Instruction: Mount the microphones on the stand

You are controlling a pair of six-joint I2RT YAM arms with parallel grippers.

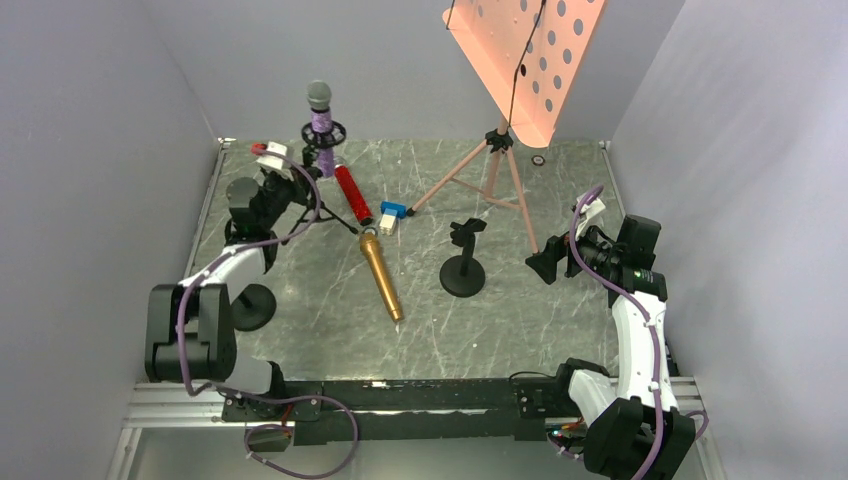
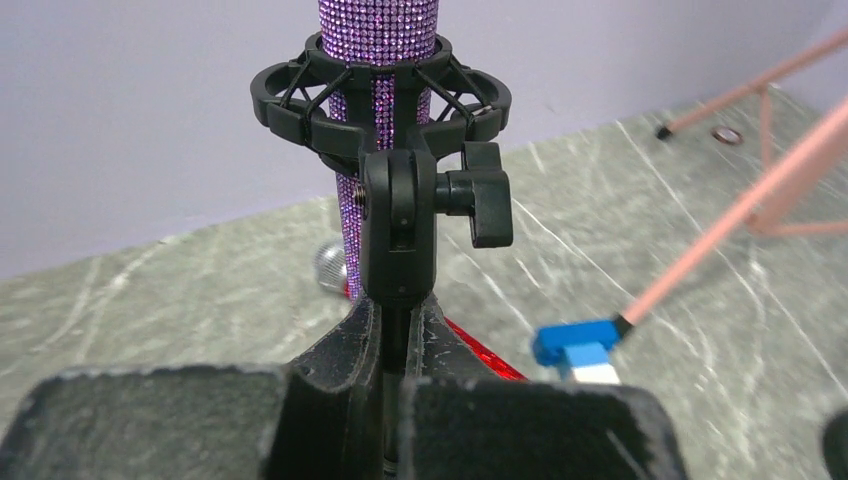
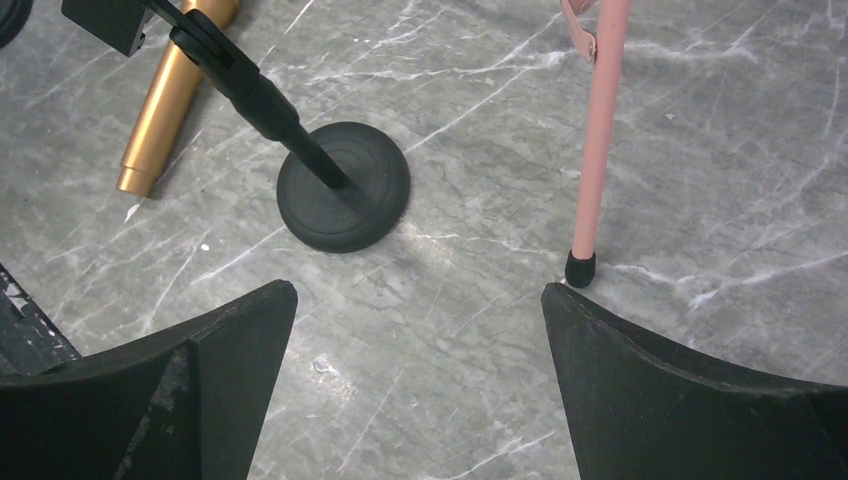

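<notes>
My left claw [image 2: 395, 335] is drawn narrow around the thin rod of the tripod stand [image 1: 322, 207], just under the shock mount [image 2: 380, 95]. The purple microphone [image 2: 378, 40] stands upright in that mount, near the far-left corner of the counter. I judge this one seated, and my job here is moving the stand. To do it well I should hold the rod square and not twist. When I let go, I should open straight sideways so neither finger drags a leg or knocks the side knob [image 2: 485, 195].

The red microphone [image 1: 352, 194] lies flat just beside the tripod's legs, and I must not sweep it as I back away. The gold microphone [image 1: 381, 277] lies flat at mid-counter, its tail toward the near edge.

My right claw [image 3: 420, 295] hangs wide open and empty over the counter toward the right edge. It is between the round-base stand [image 3: 343, 185] and a foot of the pink music stand [image 3: 597, 130]. That round-base stand's clip looks empty, so I'd take the gold microphone there next, gripping it mid-body and well clear of the pink leg
</notes>
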